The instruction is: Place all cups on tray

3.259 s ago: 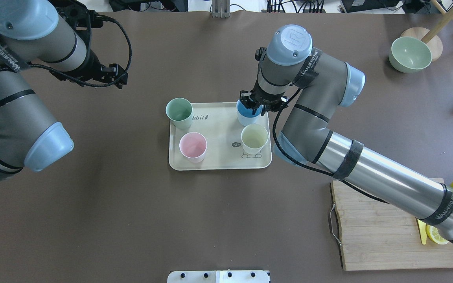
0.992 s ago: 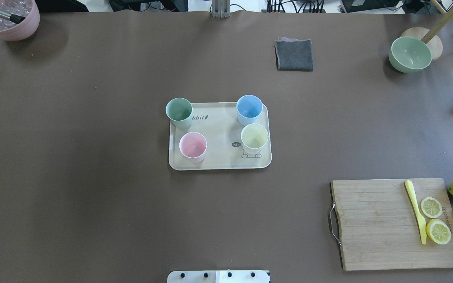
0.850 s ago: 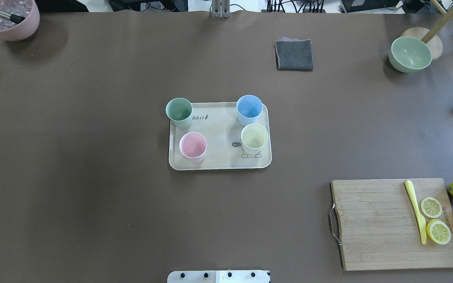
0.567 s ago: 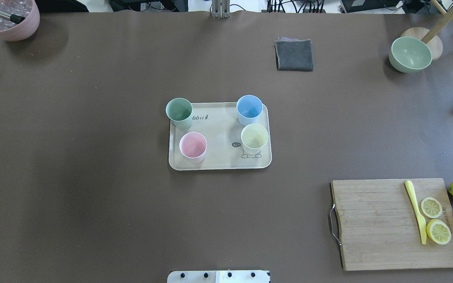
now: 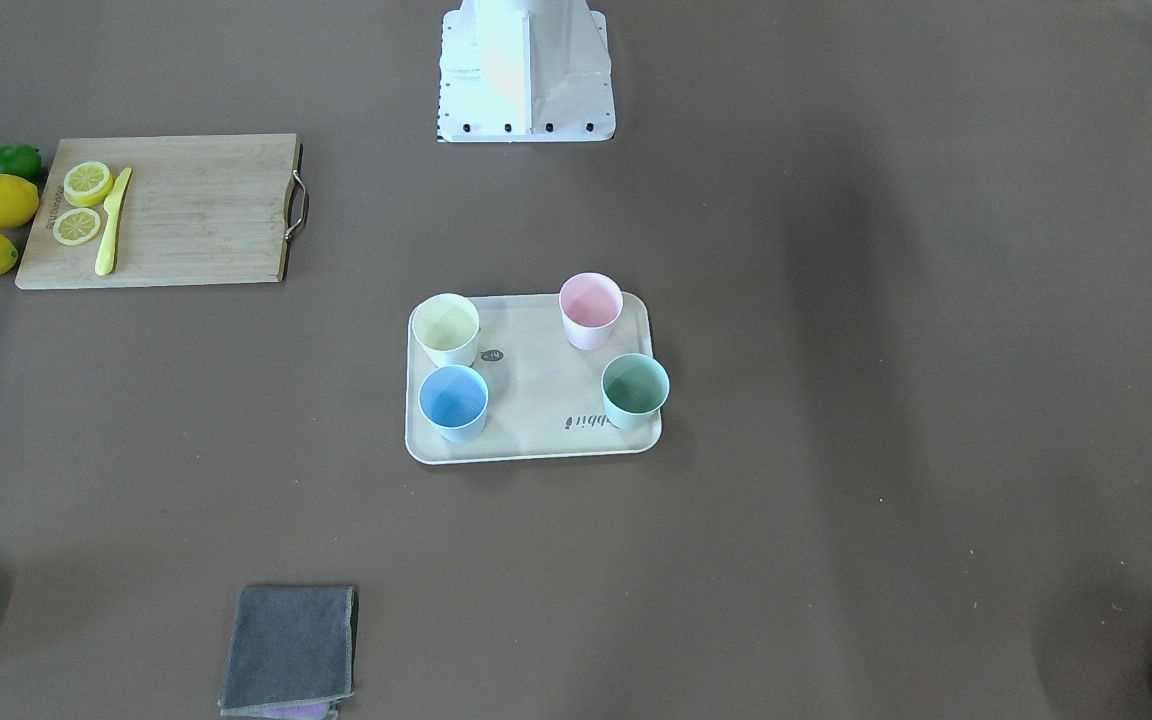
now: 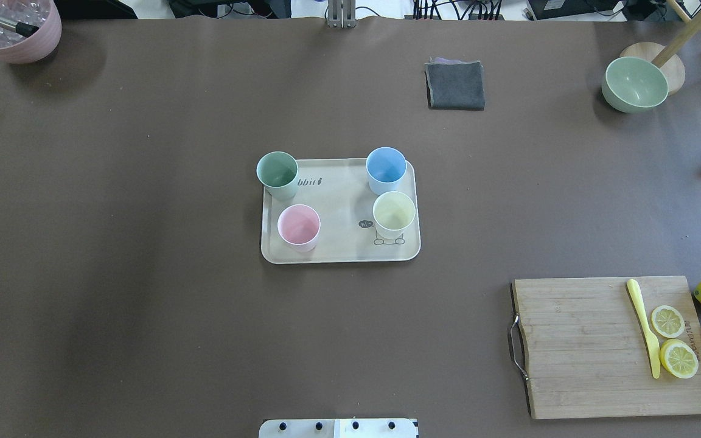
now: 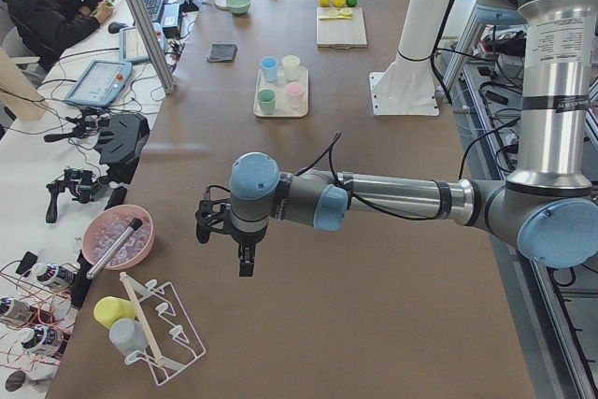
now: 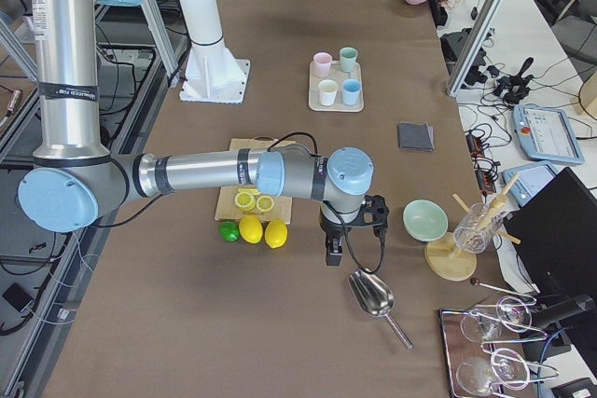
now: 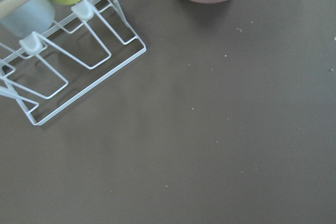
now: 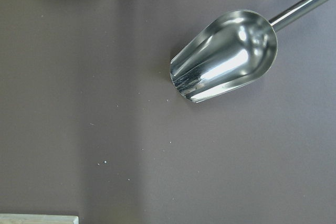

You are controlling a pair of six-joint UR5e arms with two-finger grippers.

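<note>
The flat cream tray with the rabbit drawing (image 6: 344, 201) sits in the middle of the brown table. All four cups stand upright on it. The green cup (image 6: 277, 172) is at the far left corner and the blue cup (image 6: 386, 167) is at the far right corner. The pink cup (image 6: 299, 225) is near left and the pale yellow cup (image 6: 394, 213) is near right, just beside the blue one.

About three seconds ago the right gripper was down on the blue cup, and the left arm hung over the far left of the table. Now both arms are gone from the view from above. The cups stand just where they stood a second ago.

The left gripper (image 7: 244, 266) hangs over the left end of the table, near the pink bowl (image 7: 118, 235) and the white wire rack (image 7: 159, 334). The right gripper (image 8: 333, 251) hangs over the right end, close to the shiny metal scoop (image 8: 373, 297). Both show only from the side, so I cannot tell if their jaws are apart or together.
</note>
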